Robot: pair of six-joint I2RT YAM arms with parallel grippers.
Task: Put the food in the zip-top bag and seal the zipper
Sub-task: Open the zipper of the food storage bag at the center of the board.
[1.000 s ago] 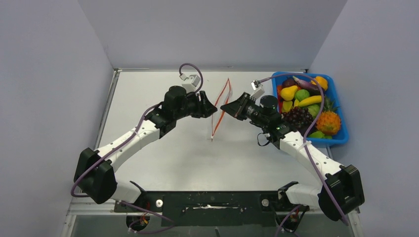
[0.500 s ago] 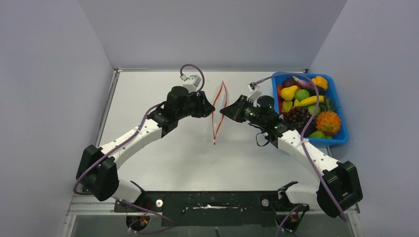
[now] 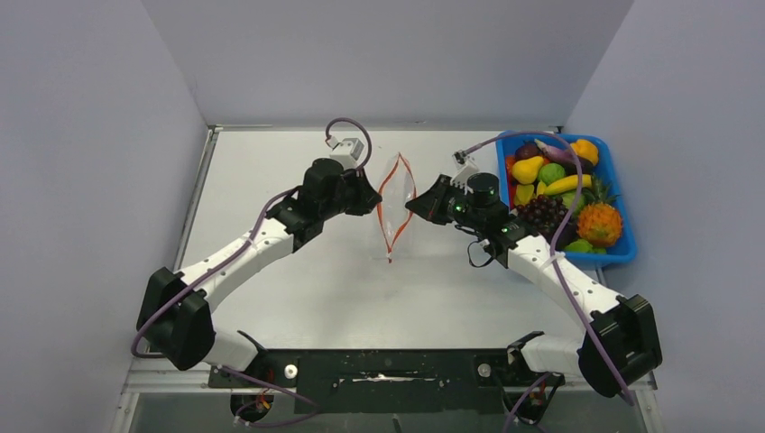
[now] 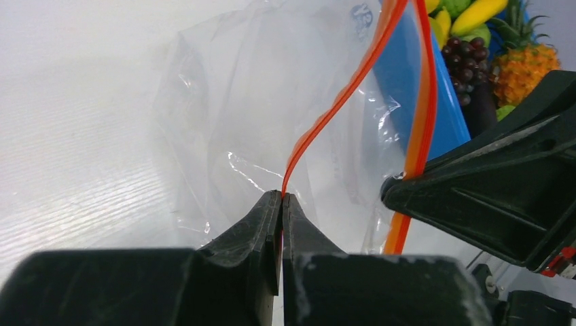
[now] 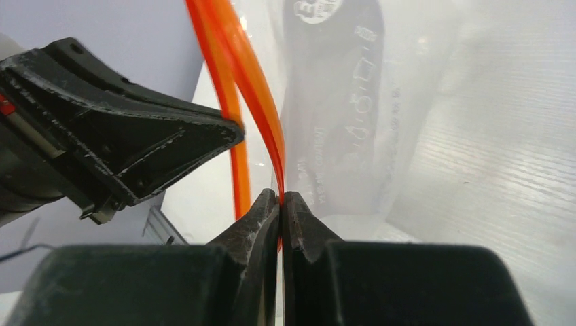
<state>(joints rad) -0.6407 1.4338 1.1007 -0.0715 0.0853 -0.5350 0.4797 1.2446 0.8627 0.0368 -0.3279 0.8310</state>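
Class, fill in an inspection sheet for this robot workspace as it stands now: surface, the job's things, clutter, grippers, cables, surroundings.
Surface: white table, bare around the bag.
Job's things: zip-top bag held up mid-table, mouth spread open, no food seen inside; zipper unsealed; toy food all heaped in the blue bin at the far right.
Clutter: nothing seen.
Grippers: left gripper shut on one side of the zipper; right gripper shut on the opposite side.
Cables: purple cables run along both arms, looping above the wrists, apart from the bag.
Surroundings: plain grey walls on three sides.
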